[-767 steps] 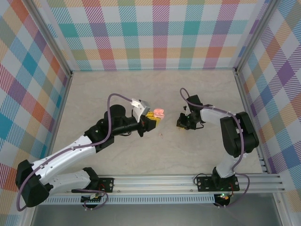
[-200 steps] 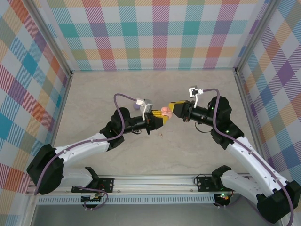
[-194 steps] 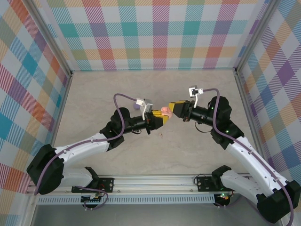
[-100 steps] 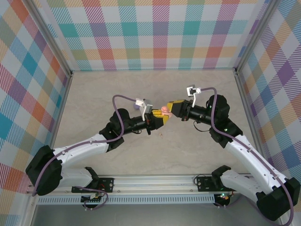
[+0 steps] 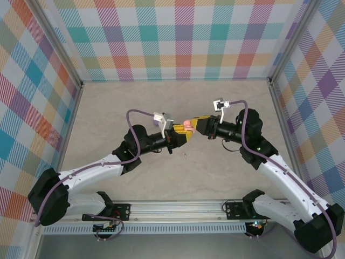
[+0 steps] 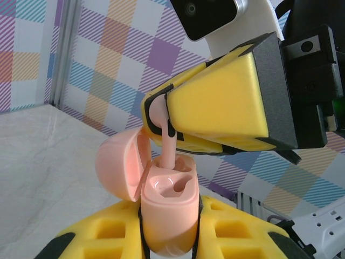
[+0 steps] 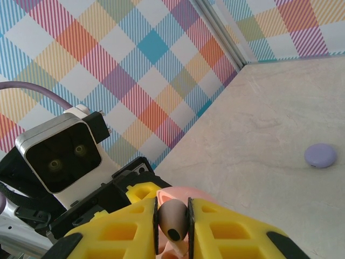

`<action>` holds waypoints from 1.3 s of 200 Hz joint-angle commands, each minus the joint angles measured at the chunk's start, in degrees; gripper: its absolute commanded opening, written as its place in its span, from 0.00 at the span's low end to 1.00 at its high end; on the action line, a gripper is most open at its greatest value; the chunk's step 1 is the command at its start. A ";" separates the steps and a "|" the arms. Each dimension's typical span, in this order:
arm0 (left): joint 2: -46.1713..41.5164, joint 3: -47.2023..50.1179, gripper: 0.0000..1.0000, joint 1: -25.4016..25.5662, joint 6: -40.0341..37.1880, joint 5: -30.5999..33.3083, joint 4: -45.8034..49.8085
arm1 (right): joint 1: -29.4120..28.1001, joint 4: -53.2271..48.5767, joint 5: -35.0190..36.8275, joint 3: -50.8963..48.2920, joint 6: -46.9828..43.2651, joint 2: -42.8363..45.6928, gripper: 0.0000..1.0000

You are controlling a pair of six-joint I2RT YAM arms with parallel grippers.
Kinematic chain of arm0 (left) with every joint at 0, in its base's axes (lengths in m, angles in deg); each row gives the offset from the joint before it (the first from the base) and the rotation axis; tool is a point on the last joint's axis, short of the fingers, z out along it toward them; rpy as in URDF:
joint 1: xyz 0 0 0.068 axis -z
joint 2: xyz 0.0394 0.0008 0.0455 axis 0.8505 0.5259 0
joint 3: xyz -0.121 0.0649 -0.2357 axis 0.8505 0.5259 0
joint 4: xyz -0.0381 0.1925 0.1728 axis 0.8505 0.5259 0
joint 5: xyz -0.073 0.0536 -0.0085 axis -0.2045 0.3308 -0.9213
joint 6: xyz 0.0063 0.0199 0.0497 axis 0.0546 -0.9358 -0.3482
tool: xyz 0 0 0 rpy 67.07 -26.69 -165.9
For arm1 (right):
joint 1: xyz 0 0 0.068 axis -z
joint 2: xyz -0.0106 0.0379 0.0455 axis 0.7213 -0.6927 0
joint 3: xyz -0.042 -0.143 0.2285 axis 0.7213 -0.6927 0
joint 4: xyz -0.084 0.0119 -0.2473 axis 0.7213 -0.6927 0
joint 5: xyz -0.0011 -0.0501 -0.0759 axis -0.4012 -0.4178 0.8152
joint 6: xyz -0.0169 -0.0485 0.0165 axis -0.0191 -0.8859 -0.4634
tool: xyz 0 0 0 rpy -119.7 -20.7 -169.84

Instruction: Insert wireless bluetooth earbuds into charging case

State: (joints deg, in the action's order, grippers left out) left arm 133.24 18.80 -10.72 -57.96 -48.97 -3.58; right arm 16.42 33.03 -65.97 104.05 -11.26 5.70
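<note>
Right claw (image 6: 159, 113) has come across, holding beige earbud (image 6: 168, 147) in case (image 6: 167, 216).

The earbud (image 6: 167, 141) stands partly inside the charging case (image 6: 168, 222).

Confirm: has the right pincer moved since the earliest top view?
Yes. The right pincer, gripping an earbud, has shifted left, away from the right wall, reaching the pink case.

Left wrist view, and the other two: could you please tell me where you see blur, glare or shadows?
Left wrist: the pink case and bud are crisp, with a soft sheen inside the case. Right wrist: the bud is sharp, the purple disc slightly soft. Top: even light, only faint shadows.
</note>
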 commanded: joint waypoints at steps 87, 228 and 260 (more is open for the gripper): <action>-1.83 -0.54 0.13 1.05 -1.58 1.32 -2.23 | -0.50 -1.73 -1.13 2.45 -1.30 -0.51 0.21; -2.53 0.00 0.12 1.87 -4.09 2.38 -0.93 | -0.50 -2.11 -0.99 3.06 0.43 -0.64 0.20; -1.91 -0.26 0.12 2.17 -4.42 2.30 -0.81 | -0.52 -1.16 -1.46 3.23 1.28 -0.69 0.20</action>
State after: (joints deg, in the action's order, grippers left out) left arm 131.95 19.13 -10.15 -60.63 -46.50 -2.86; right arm 16.31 30.58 -66.05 105.56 -10.78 4.81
